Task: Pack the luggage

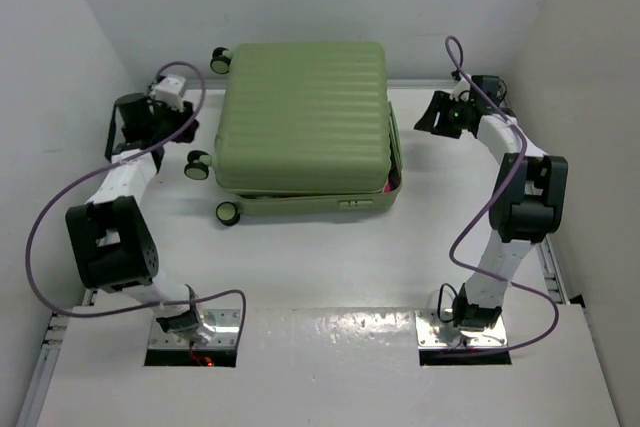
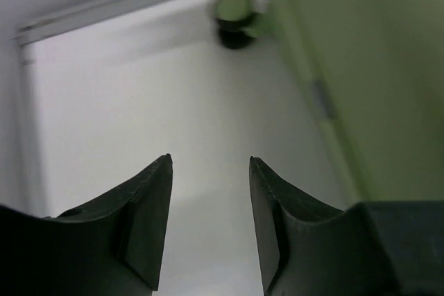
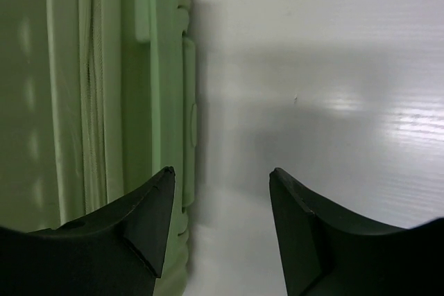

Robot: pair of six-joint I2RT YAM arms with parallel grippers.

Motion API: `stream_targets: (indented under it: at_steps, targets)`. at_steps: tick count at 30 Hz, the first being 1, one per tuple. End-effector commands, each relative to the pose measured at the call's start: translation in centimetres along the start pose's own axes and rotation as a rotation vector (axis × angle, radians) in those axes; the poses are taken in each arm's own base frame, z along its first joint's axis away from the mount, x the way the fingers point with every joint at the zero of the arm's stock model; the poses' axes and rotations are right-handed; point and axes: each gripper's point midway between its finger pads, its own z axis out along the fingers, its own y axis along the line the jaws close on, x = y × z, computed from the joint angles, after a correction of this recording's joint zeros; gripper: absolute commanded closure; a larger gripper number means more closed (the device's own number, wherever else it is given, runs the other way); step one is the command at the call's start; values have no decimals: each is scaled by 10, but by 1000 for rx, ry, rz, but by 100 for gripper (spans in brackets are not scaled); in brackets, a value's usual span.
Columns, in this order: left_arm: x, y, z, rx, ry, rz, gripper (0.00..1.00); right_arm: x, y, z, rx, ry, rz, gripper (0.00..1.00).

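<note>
The luggage (image 1: 302,119) is a large light-green ribbed suitcase lying flat at the back middle of the table, its lid lowered with a narrow gap along the front and right edges. Something pink (image 1: 390,185) shows in that gap at the front right corner. My left gripper (image 1: 150,112) is open and empty, left of the suitcase; in the left wrist view (image 2: 210,161) the green shell (image 2: 374,67) is on the right and a black wheel (image 2: 236,8) is ahead. My right gripper (image 1: 432,115) is open and empty, right of the suitcase; the right wrist view (image 3: 222,171) shows the suitcase's side handle (image 3: 163,67).
White walls close the table on the left, back and right. Small wheels (image 1: 198,163) stick out on the suitcase's left side. Purple cables (image 1: 40,247) loop off both arms. Bare white table (image 1: 330,267) lies between the suitcase and the arm bases.
</note>
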Motion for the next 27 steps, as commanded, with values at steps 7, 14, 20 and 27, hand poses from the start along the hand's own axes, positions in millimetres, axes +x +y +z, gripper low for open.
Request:
stream_targets:
  at_steps: [7, 14, 20, 27]
  targets:
    - [-39, -182, -39, 663, -137, 244, 54, 3, 108, -25, -353, 5, -151, 39]
    - [-31, -154, -31, 558, -98, 205, 33, 30, 150, -47, -462, 39, -280, 37]
    - [-28, -121, -20, 426, -72, 144, 27, 1, 84, -29, -200, -58, -158, 40]
    - [-29, -76, -19, 263, -50, -119, 27, -45, 51, 26, -179, -124, -52, 54]
